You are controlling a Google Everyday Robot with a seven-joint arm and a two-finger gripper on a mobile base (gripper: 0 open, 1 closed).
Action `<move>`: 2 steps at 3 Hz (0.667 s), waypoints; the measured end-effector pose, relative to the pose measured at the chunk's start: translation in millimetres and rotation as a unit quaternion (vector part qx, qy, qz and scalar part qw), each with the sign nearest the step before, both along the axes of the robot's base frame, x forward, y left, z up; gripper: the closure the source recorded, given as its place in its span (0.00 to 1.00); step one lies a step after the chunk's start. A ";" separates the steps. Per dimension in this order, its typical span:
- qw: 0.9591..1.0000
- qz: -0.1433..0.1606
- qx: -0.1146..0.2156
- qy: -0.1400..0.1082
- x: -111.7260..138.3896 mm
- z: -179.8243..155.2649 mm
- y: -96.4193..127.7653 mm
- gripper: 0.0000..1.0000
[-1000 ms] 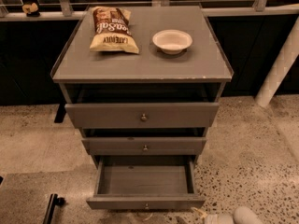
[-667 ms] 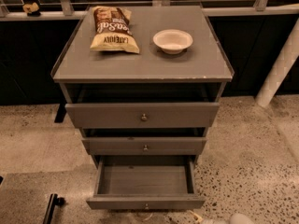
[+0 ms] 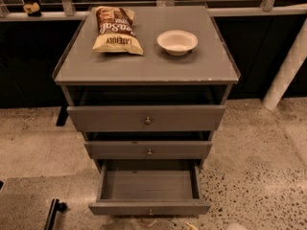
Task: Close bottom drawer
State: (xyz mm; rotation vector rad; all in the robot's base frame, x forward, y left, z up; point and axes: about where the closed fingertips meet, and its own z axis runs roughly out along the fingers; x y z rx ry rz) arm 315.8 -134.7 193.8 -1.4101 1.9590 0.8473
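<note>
One cabinet [image 3: 153, 67] with three drawers [image 3: 146, 118], one snack bag [image 3: 116, 30], one bowl [image 3: 177, 41]

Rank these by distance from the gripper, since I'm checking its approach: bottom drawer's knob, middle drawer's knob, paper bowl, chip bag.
The gripper barely shows at the picture's bottom edge, toward the right.
1. bottom drawer's knob, low, on the pulled-out front
2. middle drawer's knob, just above
3. paper bowl, cabinet top, right
4. chip bag, cabinet top, left

Matt wooden bottom drawer [image 3: 144, 186], metal knob [image 3: 150, 212]; pale gripper [image 3: 236, 226] at bottom-right edge.
</note>
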 end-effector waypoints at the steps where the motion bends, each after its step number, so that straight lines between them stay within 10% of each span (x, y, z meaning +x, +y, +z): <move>1: 1.000 -0.008 0.000 -0.001 1.6 -2.7 15.2 0.00; 2: 1.000 -0.020 -0.004 -0.013 19.4 -3.2 31.3 0.00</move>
